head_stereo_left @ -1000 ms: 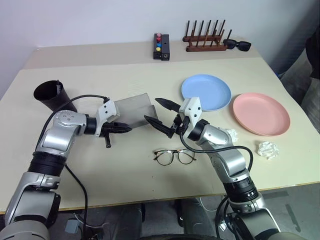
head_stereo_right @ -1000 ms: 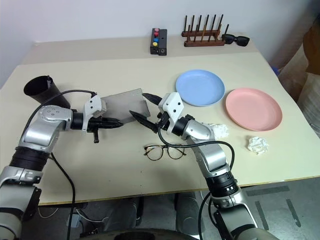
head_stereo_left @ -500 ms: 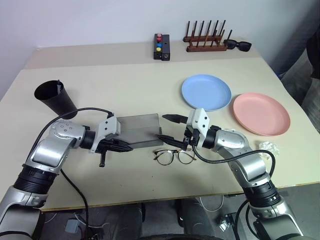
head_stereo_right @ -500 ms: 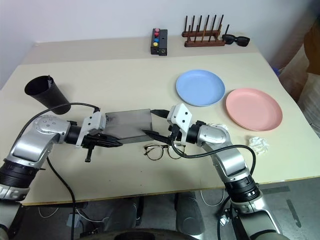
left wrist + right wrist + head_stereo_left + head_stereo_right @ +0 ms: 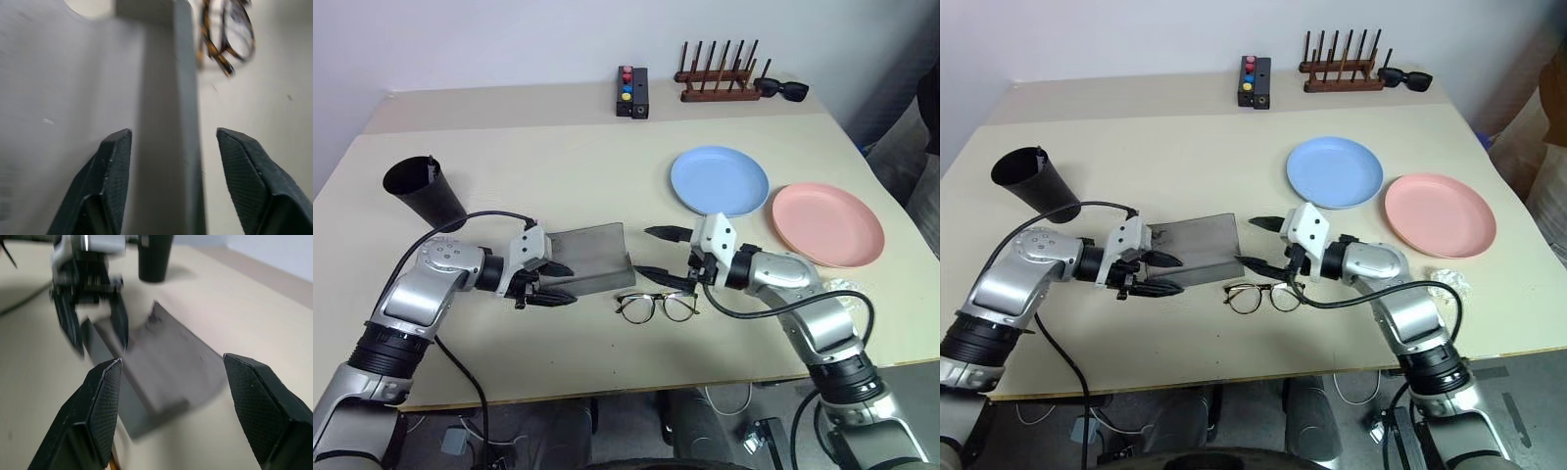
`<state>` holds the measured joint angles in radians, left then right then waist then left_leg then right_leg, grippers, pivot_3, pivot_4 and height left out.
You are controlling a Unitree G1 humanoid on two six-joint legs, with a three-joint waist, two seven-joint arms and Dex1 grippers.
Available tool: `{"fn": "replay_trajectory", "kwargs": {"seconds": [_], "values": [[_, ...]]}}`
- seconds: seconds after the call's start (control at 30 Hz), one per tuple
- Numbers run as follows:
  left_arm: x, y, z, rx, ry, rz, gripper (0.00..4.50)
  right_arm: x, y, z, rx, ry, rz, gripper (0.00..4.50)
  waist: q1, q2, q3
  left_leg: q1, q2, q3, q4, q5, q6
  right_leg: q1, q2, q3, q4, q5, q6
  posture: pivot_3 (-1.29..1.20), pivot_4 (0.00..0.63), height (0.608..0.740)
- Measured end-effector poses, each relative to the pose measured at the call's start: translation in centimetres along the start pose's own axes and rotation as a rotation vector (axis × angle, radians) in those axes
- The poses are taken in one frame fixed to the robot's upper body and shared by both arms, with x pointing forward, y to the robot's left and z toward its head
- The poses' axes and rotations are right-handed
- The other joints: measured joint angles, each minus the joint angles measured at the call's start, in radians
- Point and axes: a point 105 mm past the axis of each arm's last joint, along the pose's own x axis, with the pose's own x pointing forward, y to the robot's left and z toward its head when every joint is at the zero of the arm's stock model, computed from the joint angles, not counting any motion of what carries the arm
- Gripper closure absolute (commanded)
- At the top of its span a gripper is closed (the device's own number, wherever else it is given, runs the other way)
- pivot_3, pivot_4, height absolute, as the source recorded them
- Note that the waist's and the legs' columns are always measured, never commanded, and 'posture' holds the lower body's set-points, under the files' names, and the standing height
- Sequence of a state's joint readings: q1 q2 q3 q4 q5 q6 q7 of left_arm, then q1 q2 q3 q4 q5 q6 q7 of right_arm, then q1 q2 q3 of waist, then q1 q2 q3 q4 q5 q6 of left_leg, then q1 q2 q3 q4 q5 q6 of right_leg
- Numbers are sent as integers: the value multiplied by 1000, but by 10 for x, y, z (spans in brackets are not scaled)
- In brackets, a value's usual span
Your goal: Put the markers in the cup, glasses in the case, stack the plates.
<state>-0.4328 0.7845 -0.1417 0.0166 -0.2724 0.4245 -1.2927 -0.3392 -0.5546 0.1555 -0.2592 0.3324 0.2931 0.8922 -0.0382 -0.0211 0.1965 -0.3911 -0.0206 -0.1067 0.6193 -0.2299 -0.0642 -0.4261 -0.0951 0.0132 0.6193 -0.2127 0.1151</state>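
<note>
The grey oblong glasses case (image 5: 590, 257) lies on the beige desk (image 5: 558, 166). Just beside its near edge lie the thin tortoiseshell-rimmed eyeglasses (image 5: 656, 306), lenses clear. The left gripper (image 5: 555, 284) has its jaws parted astride the case's edge; the right gripper (image 5: 658, 253) hovers near, jaws spread wide, empty.

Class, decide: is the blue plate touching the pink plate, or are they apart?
Apart. In the right eye view a strip of bare table shows plainly between the blue plate and the pink plate; they lie side by side, not stacked.
</note>
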Motion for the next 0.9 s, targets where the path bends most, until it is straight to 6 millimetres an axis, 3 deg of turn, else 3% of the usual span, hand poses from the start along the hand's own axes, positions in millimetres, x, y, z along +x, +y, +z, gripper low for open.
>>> {"fn": "replay_trajectory", "kwargs": {"seconds": [0.13,0.27,0.43,0.67,0.9], "values": [[-8,2,23,59,-76,26,1640,-19,1,-7,-44,99,40,1135,0,0,0,0,0,0,0,0,0,0,0,0,-1,0,0,0,150,739],[-3,-4,39,129,-117,31,1640,-31,0,-14,-86,190,74,1135,-1,0,0,0,0,1,1,0,0,0,0,0,0,0,0,0,150,739],[13,-17,42,147,-157,22,1640,-30,3,-12,-114,200,98,1135,-2,0,0,0,0,1,1,0,0,0,0,0,-1,0,0,0,150,739],[53,-45,60,162,-194,-136,1640,-46,9,-23,-101,283,148,1135,24,0,0,-2,0,1,9,-2,3,3,0,0,-1,-2,-3,0,150,739],[58,-35,59,191,-152,-127,1640,-49,11,-23,-123,305,144,1135,20,0,0,-1,0,1,9,-2,4,3,0,0,0,-2,-3,0,150,739]]}}
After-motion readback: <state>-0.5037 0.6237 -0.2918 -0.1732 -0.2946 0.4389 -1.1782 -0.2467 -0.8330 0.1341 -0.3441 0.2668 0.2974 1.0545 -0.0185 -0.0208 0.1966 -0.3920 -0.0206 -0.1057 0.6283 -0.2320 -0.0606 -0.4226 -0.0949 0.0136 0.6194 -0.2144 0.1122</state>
